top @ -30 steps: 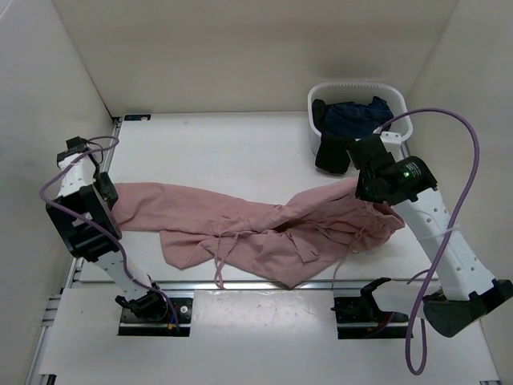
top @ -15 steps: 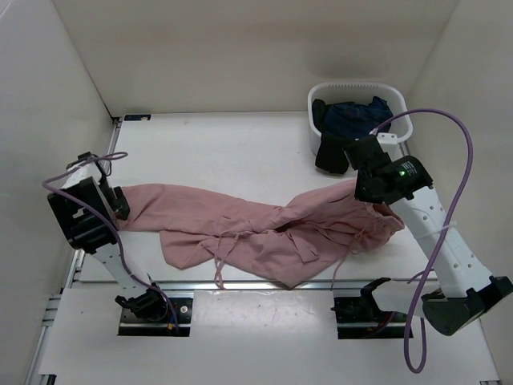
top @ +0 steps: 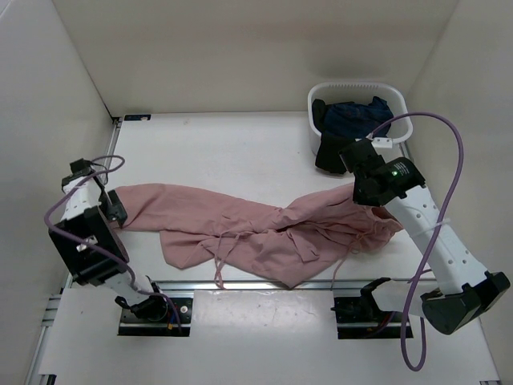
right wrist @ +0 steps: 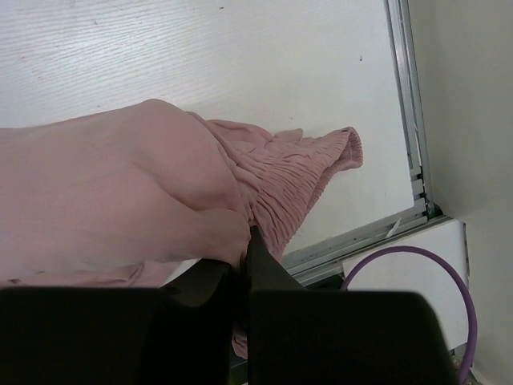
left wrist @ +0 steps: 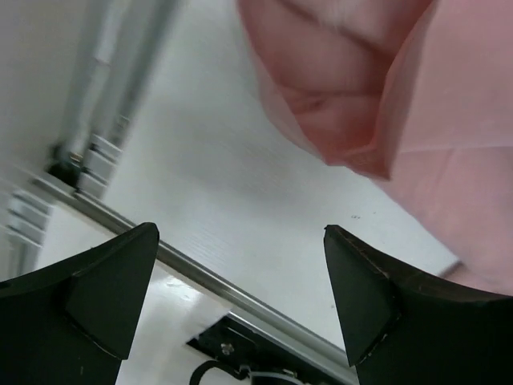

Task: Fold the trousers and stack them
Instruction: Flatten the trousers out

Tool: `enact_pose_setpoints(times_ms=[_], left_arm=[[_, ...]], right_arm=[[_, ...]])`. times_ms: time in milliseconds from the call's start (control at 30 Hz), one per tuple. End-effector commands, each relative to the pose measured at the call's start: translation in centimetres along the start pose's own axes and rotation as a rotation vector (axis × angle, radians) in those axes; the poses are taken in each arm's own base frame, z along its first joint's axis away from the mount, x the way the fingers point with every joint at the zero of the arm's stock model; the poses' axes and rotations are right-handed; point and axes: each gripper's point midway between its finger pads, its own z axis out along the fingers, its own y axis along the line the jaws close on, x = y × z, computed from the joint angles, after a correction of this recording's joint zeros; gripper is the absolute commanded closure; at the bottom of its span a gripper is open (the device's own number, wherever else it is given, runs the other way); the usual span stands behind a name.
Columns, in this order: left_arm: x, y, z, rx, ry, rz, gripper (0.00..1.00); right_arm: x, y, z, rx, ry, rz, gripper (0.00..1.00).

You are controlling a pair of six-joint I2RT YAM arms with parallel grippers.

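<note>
Hardly begun: pinching the waistband of the trousers, sprawled unfolded across the table, in the right gripper, left gripper spread wide, empty, by the leg end, all folding left

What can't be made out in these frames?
Right hand: top view, its own wrist hides the grip.
Dark garments in white plastic basket: top view, heaped, shapes unclear.
Dusty-pink thin fabric trousers: left wrist view, cut off by top and right edges.
</note>
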Motion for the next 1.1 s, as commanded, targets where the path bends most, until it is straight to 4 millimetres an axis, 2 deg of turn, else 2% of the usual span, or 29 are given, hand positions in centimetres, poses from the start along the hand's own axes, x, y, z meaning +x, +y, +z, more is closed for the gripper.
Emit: enact_pose_setpoints(times_ms=[0,100,233,267,300,333,367,433,500,533,567,667,733,800,833,900,933,967,1000,1033,1067], left_arm=[[1.1,-1.1,1.8,0.041,0.051,0.009,0.04],[0.0,-1.6,2.7,0.054,0.033,0.004,0.02],[-2.1,-3.5,4.8,0.113,0.044,0.015,0.00],[-2.5,-3.6,5.3,0.113,0.044,0.015,0.01],[-2.6,-3.7,5.8,0.113,0.055,0.017,0.06],[-2.8,-3.9,6.2,0.113,0.064,0.019,0.19],[-2.6,-4.3,7.0,0.125,0.089,0.024,0.48],[-2.5,-4.4,7.4,0.125,0.108,0.027,0.85],[-2.5,-3.6,7.5,0.081,0.107,0.030,0.85],[-2.4,-2.9,7.2,0.057,0.101,0.020,0.85],[-2.9,-1.3,5.9,0.011,0.065,-0.001,0.85],[-4.1,1.6,2.9,-0.059,-0.018,-0.052,0.85],[-6.0,3.5,-1.1,-0.091,-0.116,-0.090,0.85],[-7.4,4.1,-4.1,-0.076,-0.183,-0.109,0.85],[-8.6,4.4,-5.9,-0.064,-0.216,-0.117,0.85],[-9.7,3.8,-7.2,-0.055,-0.243,-0.101,0.85],[-10.3,2.9,-6.7,-0.046,-0.224,-0.075,0.85],[-11.5,2.9,-7.3,-0.052,-0.242,-0.073,0.85],[-11.6,2.8,-7.1,-0.053,-0.211,-0.064,0.85],[-11.9,2.1,-5.6,-0.061,-0.162,-0.037,0.85],[-13.9,2.0,-6.9,-0.057,-0.205,-0.040,0.85]], right_arm=[[-0.7,0.0,0.1,0.001,-0.026,0.005,1.00],[-0.7,-0.1,0.1,0.009,-0.030,0.005,1.00],[-0.4,0.1,0.6,0.016,-0.018,-0.004,1.00],[-0.6,0.2,0.7,0.012,-0.025,0.001,1.00],[-0.6,0.3,0.8,0.016,-0.018,-0.013,1.00],[-0.6,0.1,0.9,0.021,-0.016,-0.007,1.00],[-0.8,-0.2,0.7,0.029,-0.020,-0.007,1.00],[-1.1,-1.2,0.4,0.067,-0.029,0.014,1.00],[-1.4,-3.0,-0.8,0.122,-0.052,0.042,1.00],[-2.7,-4.5,-2.0,0.177,-0.122,0.118,1.00],[-3.1,-5.7,-2.9,0.206,-0.153,0.156,1.00],[-4.0,-9.2,-6.1,0.245,-0.260,0.284,1.00],[-4.0,-11.4,-7.9,0.252,-0.346,0.371,1.00],[-3.8,-12.9,-9.0,0.260,-0.402,0.432,1.00],[-3.8,-13.2,-9.1,0.274,-0.411,0.434,1.00],[-3.9,-13.4,-8.8,0.303,-0.417,0.408,1.00],[-3.9,-13.0,-8.2,0.314,-0.405,0.374,1.00],[-4.6,-12.3,-7.7,0.309,-0.413,0.366,1.00],[-5.1,-11.4,-6.8,0.324,-0.395,0.329,1.00],[-5.4,-10.8,-6.1,0.335,-0.380,0.291,1.00],[-5.9,-10.2,-5.5,0.348,-0.381,0.279,1.00]])
